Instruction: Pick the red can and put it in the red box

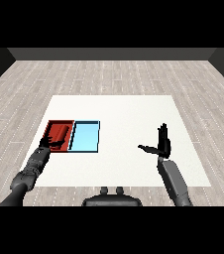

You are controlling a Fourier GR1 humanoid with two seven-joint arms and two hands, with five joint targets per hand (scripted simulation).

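Two grey forearms are coming in from the lower corners of the head view, each ending in a black hand, and both are reaching over the white rectangular table (119, 111). Nearest, on the right side, the right hand (162, 144) is hovering above bare table with its fingers standing straight up and its thumb sticking out sideways toward the middle — fully spread, and holding nothing. On the other side, the left forearm is angling up and inward, and the left hand (52, 142) is lying at the near corner of the shallow red rectangular tray (60, 125), overlapping its front edge; its dark fingers are blending into the tray's shadow, so I cannot tell whether they are curled or straight, or whether anything is inside them. Just beside the red tray, touching it along one long edge, the shallow light blue rectangular tray (85, 136) is lying with a dark rim around its pale floor. Both trays are sitting on the left half of the table, well apart from the right hand. As for the red can, it is lying on its side in the red tray, right at the left hand's fingers. Farthest off, grey wood-plank flooring (109, 74) is stretching back to a dark wall.
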